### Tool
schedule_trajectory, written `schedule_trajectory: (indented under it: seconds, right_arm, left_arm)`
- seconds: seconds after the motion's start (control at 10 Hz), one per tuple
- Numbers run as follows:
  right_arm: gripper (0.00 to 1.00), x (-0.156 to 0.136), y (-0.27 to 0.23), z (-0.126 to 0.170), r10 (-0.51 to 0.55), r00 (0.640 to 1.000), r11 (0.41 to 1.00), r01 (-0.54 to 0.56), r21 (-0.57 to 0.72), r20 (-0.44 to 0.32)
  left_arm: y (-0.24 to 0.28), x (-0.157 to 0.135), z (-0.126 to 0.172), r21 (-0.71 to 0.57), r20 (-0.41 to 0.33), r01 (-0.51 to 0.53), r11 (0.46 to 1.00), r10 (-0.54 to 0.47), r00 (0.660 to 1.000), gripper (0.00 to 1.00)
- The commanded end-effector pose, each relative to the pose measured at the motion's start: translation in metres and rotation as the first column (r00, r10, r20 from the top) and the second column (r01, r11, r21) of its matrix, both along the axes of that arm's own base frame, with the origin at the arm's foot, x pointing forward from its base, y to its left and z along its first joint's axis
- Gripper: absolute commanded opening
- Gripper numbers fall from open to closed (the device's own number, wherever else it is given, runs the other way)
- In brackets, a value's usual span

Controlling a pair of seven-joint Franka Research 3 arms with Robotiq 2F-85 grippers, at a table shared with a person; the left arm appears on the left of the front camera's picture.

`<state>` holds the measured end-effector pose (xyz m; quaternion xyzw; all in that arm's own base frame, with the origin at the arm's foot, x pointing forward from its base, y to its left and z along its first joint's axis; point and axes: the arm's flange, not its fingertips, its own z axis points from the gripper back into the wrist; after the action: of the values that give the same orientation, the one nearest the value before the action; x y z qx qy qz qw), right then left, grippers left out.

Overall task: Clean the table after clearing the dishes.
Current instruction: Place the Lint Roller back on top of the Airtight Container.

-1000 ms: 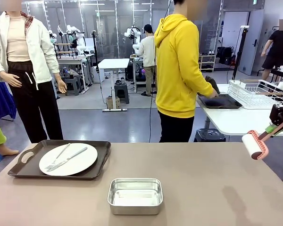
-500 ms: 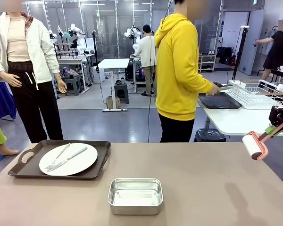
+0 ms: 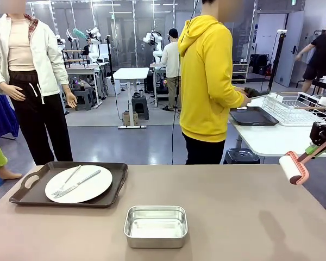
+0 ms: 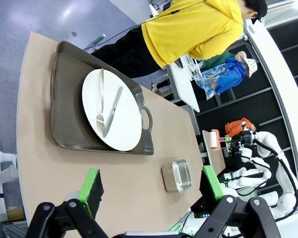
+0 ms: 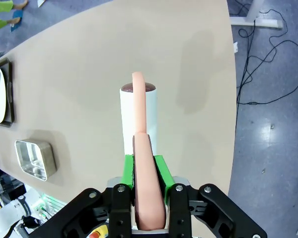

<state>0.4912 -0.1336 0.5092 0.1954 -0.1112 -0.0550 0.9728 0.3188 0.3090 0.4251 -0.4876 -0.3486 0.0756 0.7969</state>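
The taupe table (image 3: 233, 206) carries a dark handled tray (image 3: 23, 196) at its left, holding a white plate (image 3: 95, 187) with a fork and knife (image 3: 76, 184) on it. At the table's right edge my right gripper (image 3: 315, 148) hangs above the top, shut on the pink handle of a white lint roller (image 3: 291, 167). The right wrist view has the gripper (image 5: 144, 171) clamped on that handle, with the roller (image 5: 138, 111) over bare table (image 5: 89, 59). My left gripper (image 4: 151, 186) stands open high over the near side, with the tray (image 4: 59, 99) and plate (image 4: 126, 124) below.
A small steel pan (image 3: 155, 225) sits at the middle front of the table. A person in a yellow hoodie (image 3: 206, 81) stands at the far side, turned toward a white table (image 3: 271, 138) with a dark tray (image 3: 254, 116) and a wire rack (image 3: 293, 106).
The person's hands have lifted off the dark tray on the white table and drawn in toward the body. Both arms, the roller and the dishes have stayed put.
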Motion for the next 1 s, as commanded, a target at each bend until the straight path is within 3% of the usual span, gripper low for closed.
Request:
schedule_trajectory:
  seconds: [0.0,0.1,0.2,0.4,0.7,0.8,0.9]
  right_arm:
    - [0.22,0.000,0.000,0.000,0.000,1.000,1.000,0.000,0.000,0.000]
    - [0.22,-0.019,0.036,0.034,0.216,0.966,0.976,-0.215,-0.024,0.142]
    - [0.22,-0.036,0.073,0.061,0.441,0.876,0.897,-0.432,-0.091,0.195]
    - [0.22,-0.055,0.150,0.098,0.747,0.643,0.664,-0.725,-0.182,0.168]
    - [0.22,-0.046,0.285,0.100,0.944,0.328,0.330,-0.920,-0.212,0.049]
    - [0.22,-0.047,0.340,0.091,0.982,0.191,0.189,-0.955,-0.229,0.015]
    - [0.22,-0.049,0.380,0.079,0.995,0.085,0.072,-0.969,-0.238,-0.046]
  left_arm:
    - [0.001,-0.003,0.002,-0.004,0.012,0.006,1.000,-0.006,1.000,1.00]
    - [0.001,-0.003,0.002,-0.004,0.012,0.006,1.000,-0.006,1.000,1.00]
    - [0.001,-0.003,0.002,-0.004,0.012,0.006,1.000,-0.006,1.000,1.00]
    - [0.001,-0.003,0.002,-0.004,0.012,0.006,1.000,-0.006,1.000,1.00]
    - [0.001,-0.003,0.002,-0.004,0.012,0.006,1.000,-0.006,1.000,1.00]
    - [0.001,-0.003,0.002,-0.004,0.012,0.006,1.000,-0.006,1.000,1.00]
    - [0.001,-0.003,0.002,-0.004,0.012,0.006,1.000,-0.006,1.000,1.00]
